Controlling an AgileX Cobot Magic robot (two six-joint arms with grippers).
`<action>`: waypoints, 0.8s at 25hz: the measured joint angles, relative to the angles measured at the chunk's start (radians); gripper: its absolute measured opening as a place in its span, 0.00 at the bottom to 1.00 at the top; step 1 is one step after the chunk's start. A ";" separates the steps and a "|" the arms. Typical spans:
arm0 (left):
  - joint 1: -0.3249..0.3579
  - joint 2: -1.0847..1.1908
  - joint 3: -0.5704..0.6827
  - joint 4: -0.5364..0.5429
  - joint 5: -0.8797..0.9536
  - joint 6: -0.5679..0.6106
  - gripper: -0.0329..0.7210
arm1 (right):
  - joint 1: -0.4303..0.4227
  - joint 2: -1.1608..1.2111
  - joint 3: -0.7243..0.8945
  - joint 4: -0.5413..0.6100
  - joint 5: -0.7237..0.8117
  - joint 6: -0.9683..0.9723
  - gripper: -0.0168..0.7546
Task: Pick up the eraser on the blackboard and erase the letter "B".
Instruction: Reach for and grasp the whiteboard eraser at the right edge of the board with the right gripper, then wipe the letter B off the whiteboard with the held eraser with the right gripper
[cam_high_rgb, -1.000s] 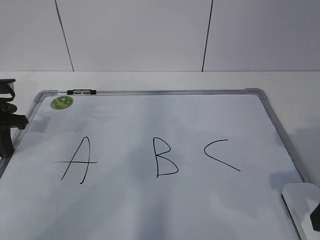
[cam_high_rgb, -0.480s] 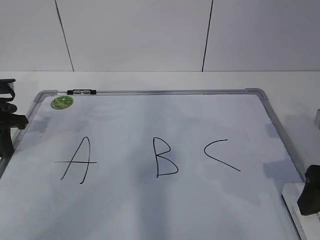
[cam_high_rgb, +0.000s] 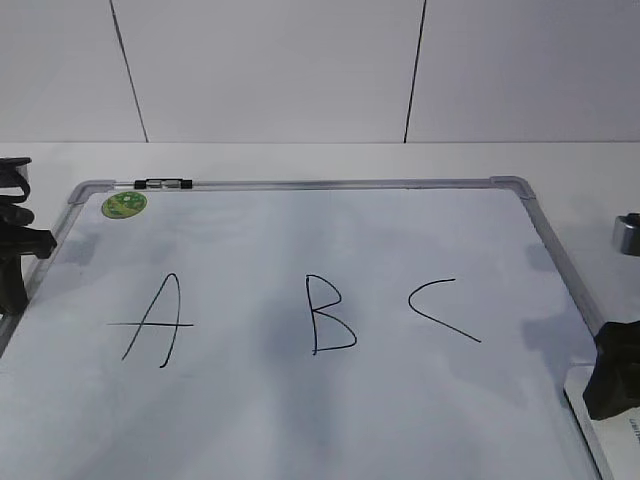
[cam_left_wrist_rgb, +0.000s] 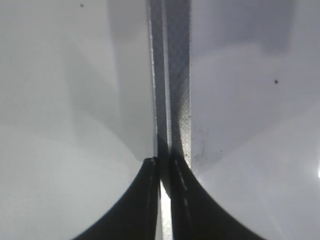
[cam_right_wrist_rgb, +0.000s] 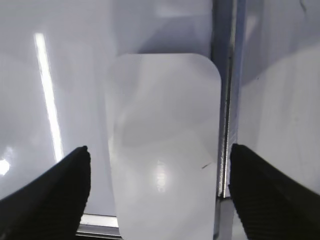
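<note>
Right gripper (cam_right_wrist_rgb: 157, 172) spread wide astride eraser (cam_right_wrist_rgb: 165, 145).
Poised at board (cam_high_rgb: 300, 420) corner, right of B (cam_high_rgb: 330, 315); left fingers (cam_left_wrist_rgb: 172, 205) nearly closed.

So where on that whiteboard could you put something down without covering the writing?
Free: the wide strip of blackboard below the A, letter "B" and C, and the band above them, right of the green sticker. Crowded: the lower right corner, where the open right gripper hangs over the eraser.
</note>
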 joint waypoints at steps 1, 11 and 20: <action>0.000 0.000 0.000 0.000 0.000 0.000 0.08 | 0.000 0.000 -0.001 0.000 0.000 0.000 0.90; 0.000 0.000 0.000 0.000 0.000 0.000 0.08 | 0.000 0.068 -0.002 -0.001 0.012 -0.017 0.90; 0.000 0.000 0.000 0.000 0.000 0.000 0.08 | 0.000 0.089 -0.002 -0.001 0.059 -0.044 0.90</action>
